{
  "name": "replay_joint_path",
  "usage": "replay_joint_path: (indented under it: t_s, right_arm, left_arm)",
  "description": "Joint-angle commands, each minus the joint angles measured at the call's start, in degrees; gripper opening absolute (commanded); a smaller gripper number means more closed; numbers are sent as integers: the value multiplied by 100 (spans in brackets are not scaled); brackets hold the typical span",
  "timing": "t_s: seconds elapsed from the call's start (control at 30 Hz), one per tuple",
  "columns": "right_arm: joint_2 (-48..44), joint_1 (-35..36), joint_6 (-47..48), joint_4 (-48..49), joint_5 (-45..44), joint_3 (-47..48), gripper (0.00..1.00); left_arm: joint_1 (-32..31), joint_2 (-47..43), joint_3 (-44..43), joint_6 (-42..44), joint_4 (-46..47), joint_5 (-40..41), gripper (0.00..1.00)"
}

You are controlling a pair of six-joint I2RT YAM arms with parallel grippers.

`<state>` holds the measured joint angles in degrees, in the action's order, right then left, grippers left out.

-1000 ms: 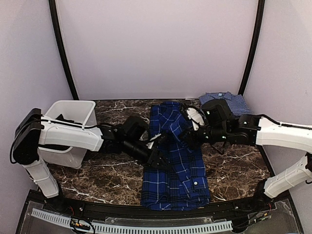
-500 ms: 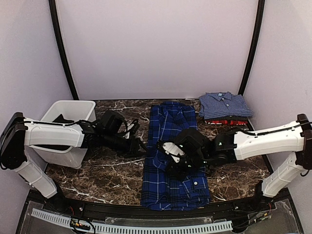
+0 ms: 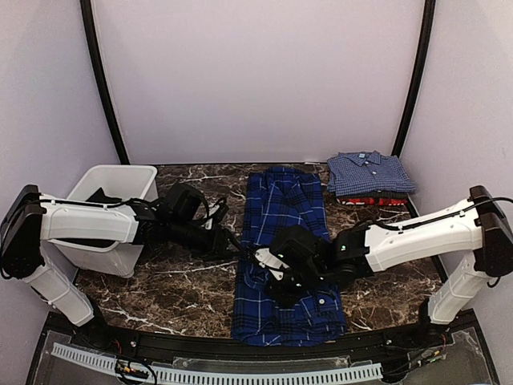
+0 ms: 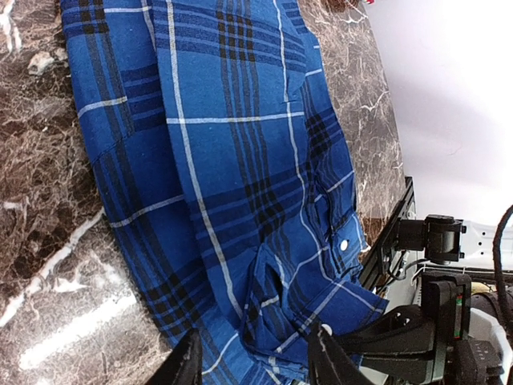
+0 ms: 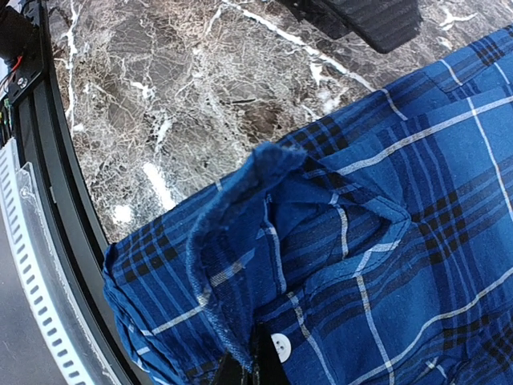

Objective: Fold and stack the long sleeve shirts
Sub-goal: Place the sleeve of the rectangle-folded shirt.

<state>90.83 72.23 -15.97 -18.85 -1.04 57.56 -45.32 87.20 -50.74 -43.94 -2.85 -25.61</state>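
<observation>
- Plaid shirt (image 3: 282, 204) lies spread on the table (image 3: 168, 293) at the centre of the top view. Its long axis runs top to bottom of the frame, and the lower end is rumpled.
- Fine-check shirt (image 3: 369, 172) sits folded on the red shirt (image 3: 377, 200) at upper right, well apart from both grippers.
- Right gripper (image 3: 279, 273) is over the lower half of the plaid shirt, left of its midline.
- In the right wrist view a ridge of cloth tents up and converges at bottom centre, beside a white button (image 5: 280, 346). The frame edge cuts off most of the fingertips, so the grip is inferred: it looks clamped on a pinch of plaid cloth.
- Left gripper (image 3: 230, 242) is at the shirt's left edge, about mid-length, up-left of the right gripper.
- In the left wrist view its fingers (image 4: 189, 362) are spread with nothing between them, and cloth shows under the gap.
- Key relation: most of the shirt lies up-frame and right of the pinch. Judgement: any fold made from this hold carries cloth along or across that long axis.
- The right arm has the hold. The left gripper is nearer the left hem and free to pin or take a second corner.
- Right arm reaches in from the lower right, forearm nearly level across the frame, wrist tipped down.
- Left arm stretches low to the right, past the bin (image 3: 120, 171).
</observation>
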Motion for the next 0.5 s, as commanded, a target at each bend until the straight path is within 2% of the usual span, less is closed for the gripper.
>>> replay_joint_path:
  t_s: [0.0,0.47]
  right_arm:
    - [179,129,-159,306,77,231,0]
    - [591,193,-475,785,468,222,0]
  left_arm:
    - [-3,-18,120,55,-17,-2,43]
    - [-3,136,269,-17,200,-177,43]
